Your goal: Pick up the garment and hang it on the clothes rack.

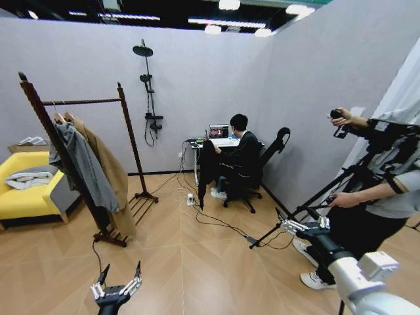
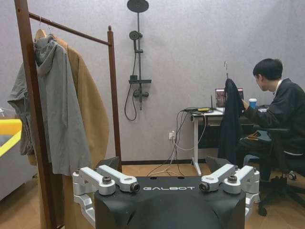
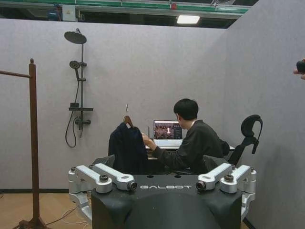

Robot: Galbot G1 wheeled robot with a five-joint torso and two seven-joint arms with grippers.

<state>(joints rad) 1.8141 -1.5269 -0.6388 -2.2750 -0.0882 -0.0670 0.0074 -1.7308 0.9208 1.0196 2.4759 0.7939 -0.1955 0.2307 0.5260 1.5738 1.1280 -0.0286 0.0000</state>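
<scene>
Left to right, as we look out from the head. The clothes rack [image 1: 79,157] stands at our left, its bar carrying a grey hooded jacket [image 1: 82,164] and a tan coat [image 1: 111,174]; part of the bar is bare. Our left gripper [image 1: 118,281] hangs low over the wooden floor [image 1: 197,262], fingers spread, holding nothing.

Ahead, well apart from both arms, the garment [image 1: 207,167] hangs upright on its hanger at a desk [image 1: 210,143], long axis vertical, held by a seated person. It lies slightly right of the left gripper, left of the right one. We judge neither arm can reach it; the base must close in first.

Our right gripper [image 1: 303,226] is raised at our right, fingers open, empty. Cables trail across the floor; grey partition walls enclose the room.
</scene>
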